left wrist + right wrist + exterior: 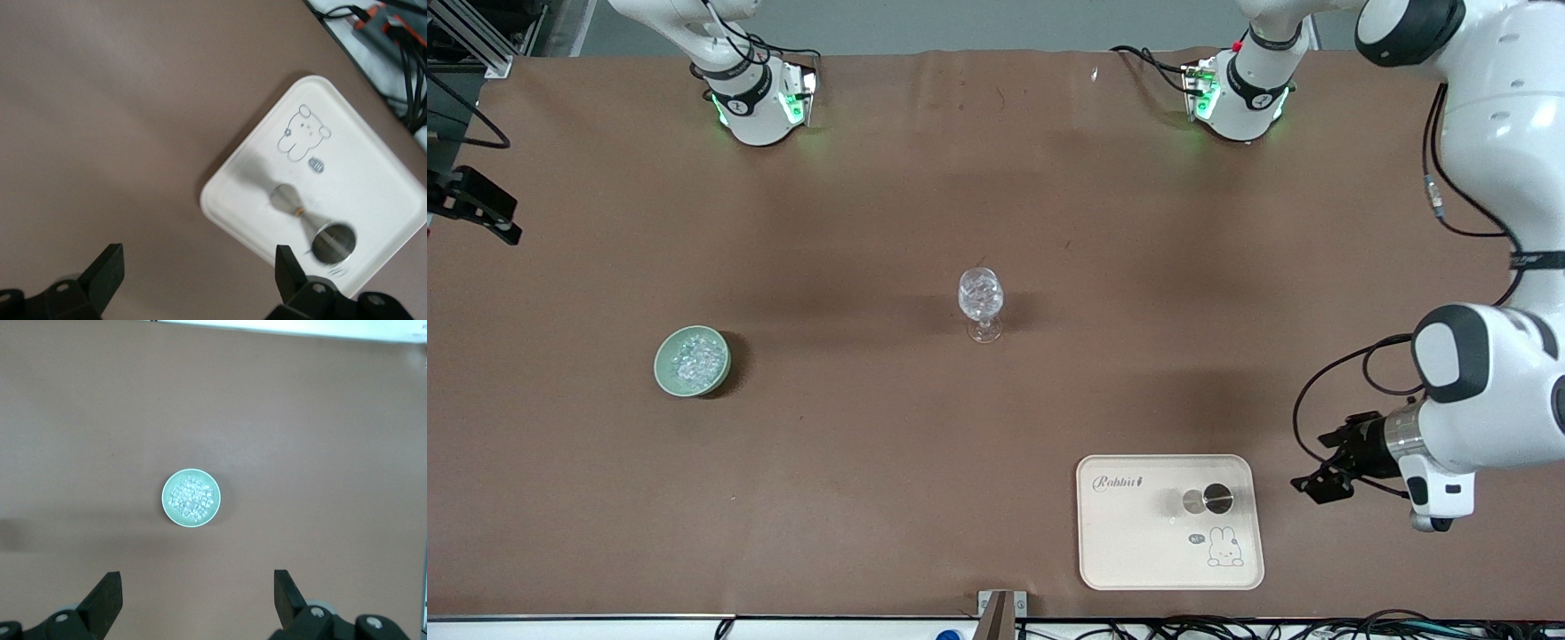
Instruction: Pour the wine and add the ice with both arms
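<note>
A clear stemmed glass (982,304) stands mid-table with glittering ice (980,292) in its bowl. A pale green bowl (663,373) holds more ice (694,358) toward the right arm's end; the right wrist view shows this bowl (167,499) and ice (192,499) from high above. My right gripper (198,600) is open and empty over the table. It is at the left edge of the front view. My left gripper (1323,473) is open and empty in the air beside a white tray (1138,551). In the left wrist view (198,280) its fingers frame bare table beside the tray (373,180).
A small metal measuring cup (1208,500) rests on the tray, which has a rabbit drawing; the cup also shows in the left wrist view (333,241). A black gripper hangs high above the table at the right arm's end. Cables run along the near table edge (1227,627).
</note>
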Controlling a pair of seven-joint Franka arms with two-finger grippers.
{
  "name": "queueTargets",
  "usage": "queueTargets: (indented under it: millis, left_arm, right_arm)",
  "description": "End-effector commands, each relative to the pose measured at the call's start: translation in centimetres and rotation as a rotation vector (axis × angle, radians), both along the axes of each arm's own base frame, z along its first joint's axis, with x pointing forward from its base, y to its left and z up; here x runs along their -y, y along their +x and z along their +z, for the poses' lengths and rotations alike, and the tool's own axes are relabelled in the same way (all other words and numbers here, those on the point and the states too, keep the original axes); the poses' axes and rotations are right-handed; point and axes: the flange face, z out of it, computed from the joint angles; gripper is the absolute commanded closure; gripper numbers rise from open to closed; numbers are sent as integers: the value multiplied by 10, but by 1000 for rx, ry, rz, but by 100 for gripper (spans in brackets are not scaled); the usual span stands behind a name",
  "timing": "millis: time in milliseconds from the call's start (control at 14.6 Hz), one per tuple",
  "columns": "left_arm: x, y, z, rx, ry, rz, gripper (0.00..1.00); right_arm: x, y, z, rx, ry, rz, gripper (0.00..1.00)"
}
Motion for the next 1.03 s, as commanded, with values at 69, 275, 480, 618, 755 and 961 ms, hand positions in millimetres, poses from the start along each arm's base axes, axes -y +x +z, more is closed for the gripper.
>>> queueTargets:
  millis: [69, 275, 480, 618, 755, 961]
  left_arm:
    - [-14, -27, 71, 32, 114, -268, 0]
    - [-7, -44, 130, 67, 153, -330, 0]
    - [2, -67, 185, 96, 223, -433, 0]
    - [18, -87, 218, 100, 250, -484, 0]
    - [36, -103, 239, 94, 253, -512, 0]
    - [48, -134, 271, 74, 282, -589, 0]
  right_arm:
    - [-5, 0, 22, -53, 48, 14, 0]
    - [-16, -3, 16, -112, 65, 28, 0]
    - [-20, -5, -10, -182, 73, 41, 0]
    - [-20, -4, -9, -174, 73, 41, 0]
    - [-19, -3, -9, -163, 72, 40, 0]
    - [-18, -1, -10, -148, 77, 39, 0]
